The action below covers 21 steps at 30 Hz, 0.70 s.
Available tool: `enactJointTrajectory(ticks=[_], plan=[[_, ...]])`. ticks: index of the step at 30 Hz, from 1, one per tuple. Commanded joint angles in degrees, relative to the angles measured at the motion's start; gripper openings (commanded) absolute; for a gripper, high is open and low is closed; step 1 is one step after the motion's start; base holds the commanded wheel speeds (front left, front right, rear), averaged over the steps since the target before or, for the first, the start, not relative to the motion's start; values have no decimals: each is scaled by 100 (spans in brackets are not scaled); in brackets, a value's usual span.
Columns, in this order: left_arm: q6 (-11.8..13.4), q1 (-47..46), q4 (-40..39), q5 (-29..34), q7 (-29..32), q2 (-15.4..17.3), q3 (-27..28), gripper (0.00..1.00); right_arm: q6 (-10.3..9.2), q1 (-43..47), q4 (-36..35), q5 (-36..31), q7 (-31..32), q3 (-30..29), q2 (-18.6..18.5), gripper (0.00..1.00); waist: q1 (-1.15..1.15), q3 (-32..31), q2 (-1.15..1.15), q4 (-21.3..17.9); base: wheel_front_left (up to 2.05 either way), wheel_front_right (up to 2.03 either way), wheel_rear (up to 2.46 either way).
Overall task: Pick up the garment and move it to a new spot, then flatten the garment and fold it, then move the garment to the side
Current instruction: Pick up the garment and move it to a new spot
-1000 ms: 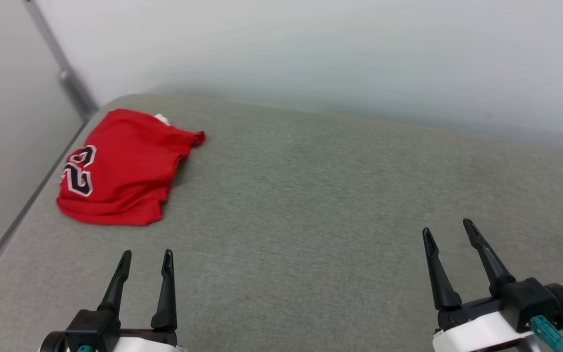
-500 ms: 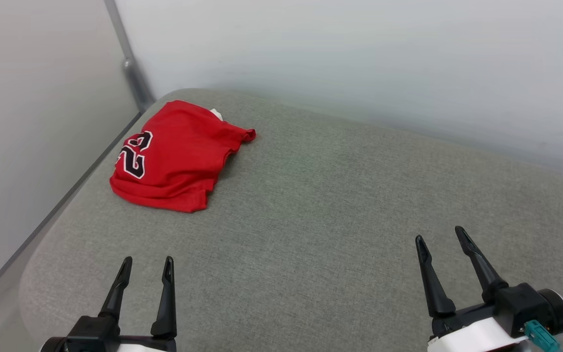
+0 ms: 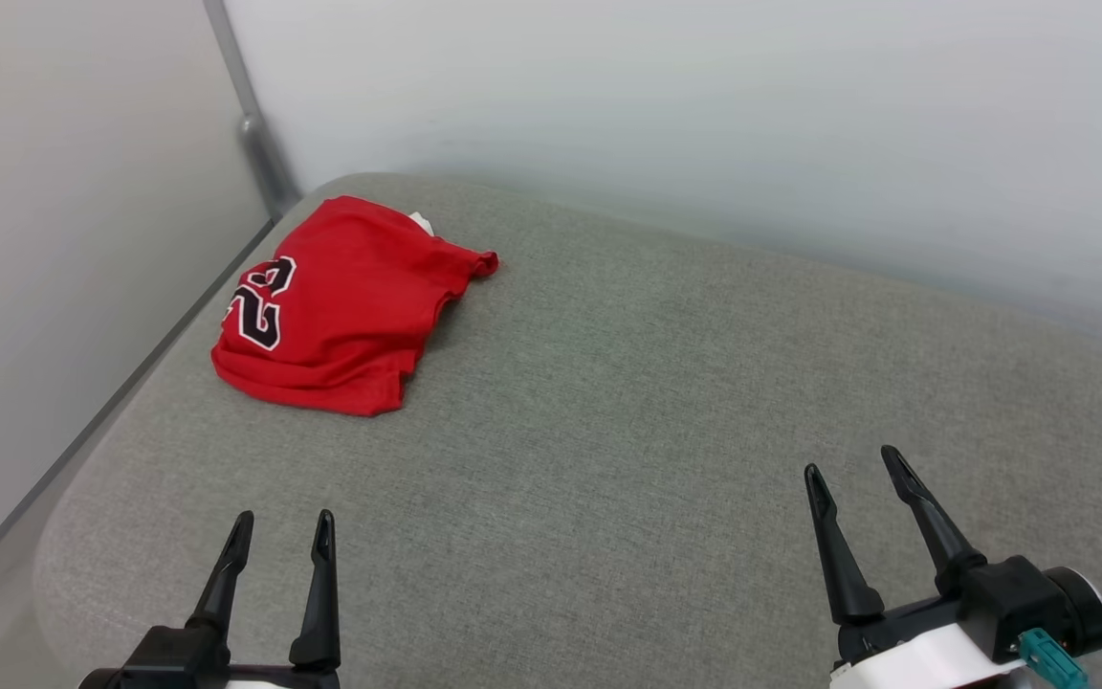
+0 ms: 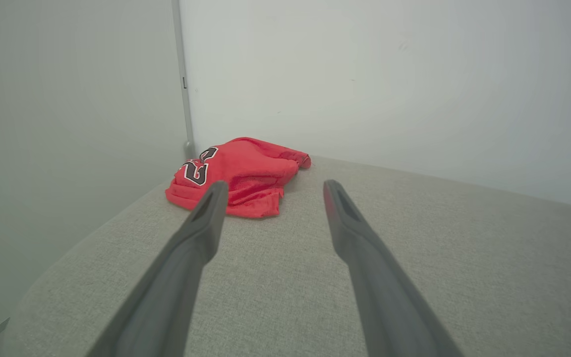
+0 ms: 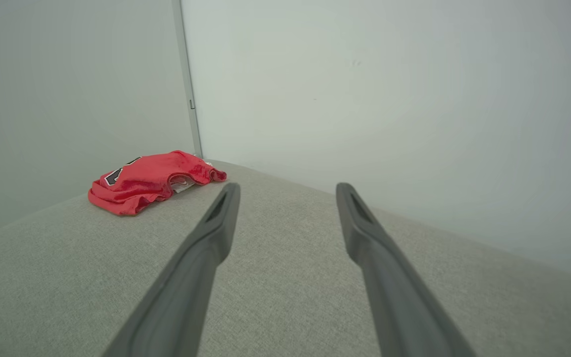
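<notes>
A red jersey-style T-shirt with white sleeve cloth peeking out and a black "23" outlined in white lies in a loose, rumpled bundle on the grey woven-fabric cushion top. It sits in the cushion's far corner at about 10 o'clock, close to where the pale wall meets a thin grey metal post. Its hem edges are wavy and layered, and the "23" shows on the side toward the left edge.

The left gripper, with 2 long dark fingers, hangs low over the near edge, released and holding nothing. The right gripper, of the same build, is likewise spread and empty at the near right. Neither touches the cloth.

From the left gripper the shirt lies between 12 and 1 o'clock, well apart from it. In the left wrist view the shirt sits just past the left fingertip. From the right gripper it lies at about 10 o'clock, farther off across bare cushion; in the right wrist view the shirt sits off to the left of the fingers.

My reading is that the 1st step, the pick-up, is in hand and not yet begun. The next move calls for a reach toward the corner, most naturally by the left arm, a descent onto a raised fold, and a firm pinch through several layers so the whole bundle lifts away from the wall.
</notes>
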Motion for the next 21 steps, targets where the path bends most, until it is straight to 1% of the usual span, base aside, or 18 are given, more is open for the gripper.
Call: enactJointTrajectory(ticks=[1,5,10,12,14,15,17,19,21], plan=[[-24,15,-1,-32,-16,-6,13,100,-2,30,-16,-50,-12,2,10,100,0,52,0,-48,0,0,0],[-26,-99,25,-116,-15,-6,59,100,-2,-56,-55,-111,-12,17,10,100,0,213,0,-156,0,0,0],[-122,-505,184,-328,-15,1,204,100,-2,-260,-147,-308,-12,-32,9,100,0,678,0,-389,0,0,0],[-161,-823,350,-483,-15,122,278,100,-2,-363,-203,-392,-12,-62,9,100,0,931,0,-508,0,0,0],[-178,-1207,528,-630,-15,364,289,100,-2,-465,-259,-453,-12,-80,9,100,0,1209,0,-641,0,0,0],[-178,-1406,664,-758,-14,540,173,100,-2,-516,-276,-487,-11,-97,9,100,0,1338,0,-701,0,0,0],[-182,-1865,938,-1063,43,993,-67,100,-2,-600,-310,-563,-12,-128,9,100,0,1586,0,-819,0,0,0],[-179,-2388,1163,-1534,357,1517,-280,100,-2,-680,-343,-633,-12,-138,8,100,0,1819,0,-929,0,0,0],[-181,-2852,1331,-2047,896,2065,-544,100,-2,-772,-392,-688,-12,-140,8,100,0,2054,0,-1051,0,0,0]])
